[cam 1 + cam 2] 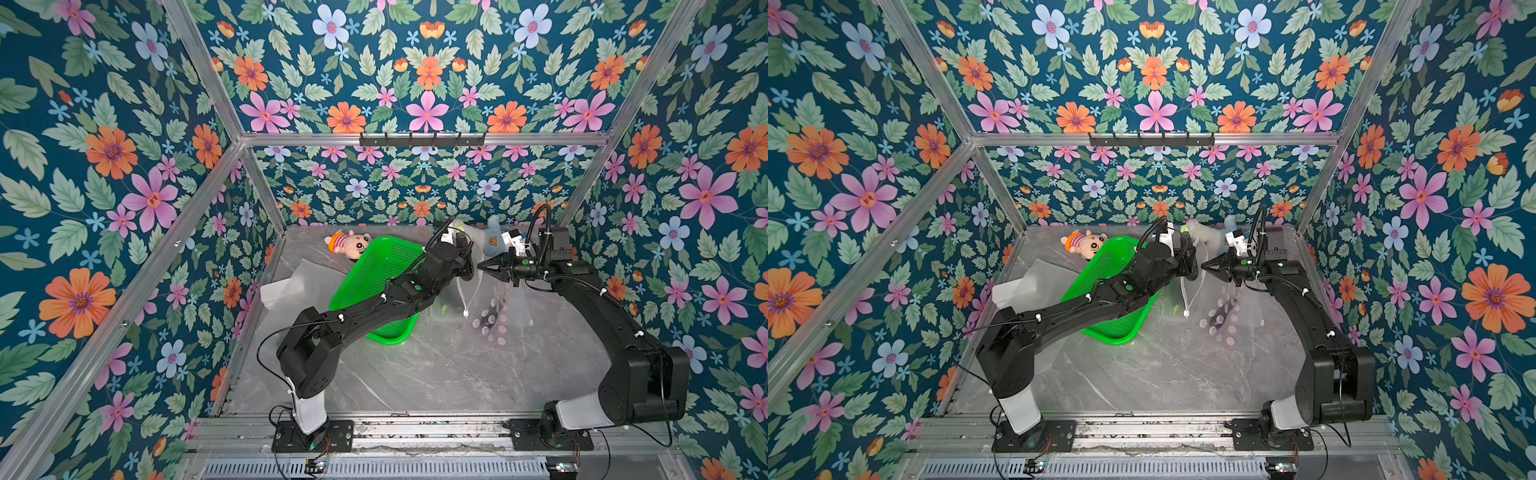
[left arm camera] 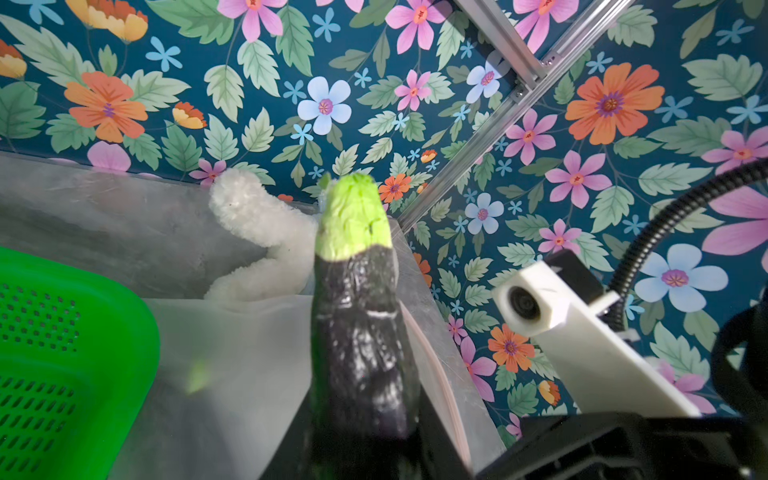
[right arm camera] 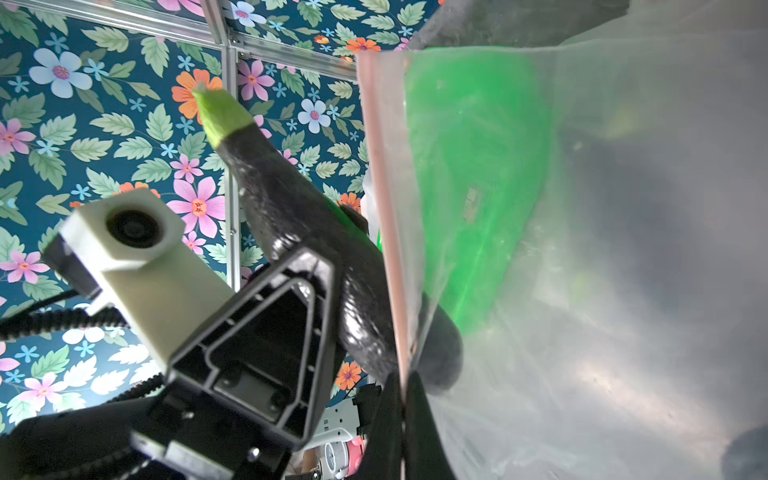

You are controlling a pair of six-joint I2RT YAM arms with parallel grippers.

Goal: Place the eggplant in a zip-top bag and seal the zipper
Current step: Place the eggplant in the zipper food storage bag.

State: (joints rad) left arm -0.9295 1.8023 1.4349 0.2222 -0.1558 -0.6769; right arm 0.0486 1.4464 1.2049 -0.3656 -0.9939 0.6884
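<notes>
Eggplant (image 2: 357,332) (glossy dark wrinkled skin, lime-green cap) is sitting clamped in the left gripper (image 3: 343,268), its blunt end poking into the zip-top bag (image 3: 623,208). Right gripper (image 1: 485,266) is pinching the pink zipper (image 3: 384,199), hanging the translucent film just beside the green mesh basket (image 1: 374,270). Fuzzy white plush (image 2: 249,212) is lying beyond the basket.

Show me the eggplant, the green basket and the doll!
eggplant (image 2: 357,332): left wrist view, on its dark purple middle.
basket (image 1: 374,266): in a top view, on its green mesh wall.
doll (image 1: 352,244): in a top view, on its face.
</notes>
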